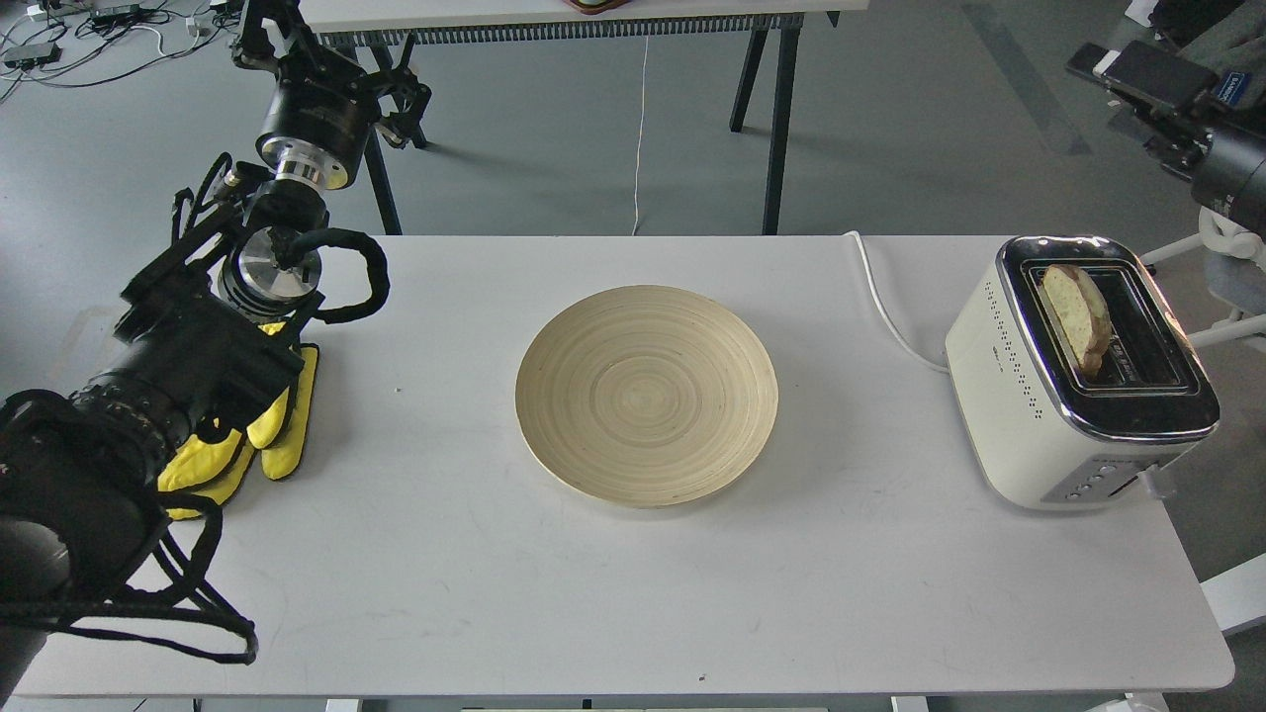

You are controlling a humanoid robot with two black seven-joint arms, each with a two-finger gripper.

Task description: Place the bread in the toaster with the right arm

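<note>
From up at the robot's head, the bread [1075,314] already stands in the left slot of the toaster [1048,415], leaning and with its crust well proud of the chrome top, so to my eye the risk is that it sits there half seated: nudge it or press the lever now and it could jam against the slot edge or tip out. The right arm [1182,104] is only partly in view at the upper right edge, clear of the toaster, and I cannot tell whether its gripper is wide or narrow. The left gripper [396,104] hangs beyond the table's far edge, holding nothing; its fingers are too dark to judge. The white table [633,593] carries an empty wooden plate [647,396] in the middle, a pair of yellow gloves [282,435] under the left arm, and the toaster's white cord [883,307] trailing off the back. Beyond is grey floor, another table's black legs and loose cables.
</note>
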